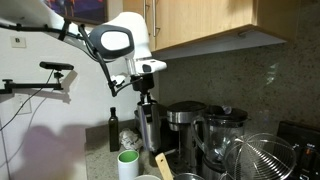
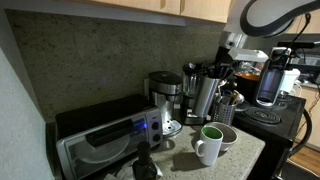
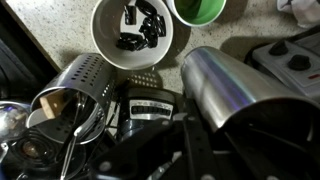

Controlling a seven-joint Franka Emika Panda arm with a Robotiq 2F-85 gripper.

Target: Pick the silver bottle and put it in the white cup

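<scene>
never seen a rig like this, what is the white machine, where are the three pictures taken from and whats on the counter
The white machine is a robot arm, steered by a person. Two pictures come from cameras standing in the kitchen; the third looks down from the arm's wrist. Its hand appears to grip a tall brushed silver metal bottle. On the speckled counter stand a small white cup with a green inside, a white bowl of dark bits, a perforated steel utensil holder, a steel-and-black coffee maker and a silver toaster oven.
</scene>
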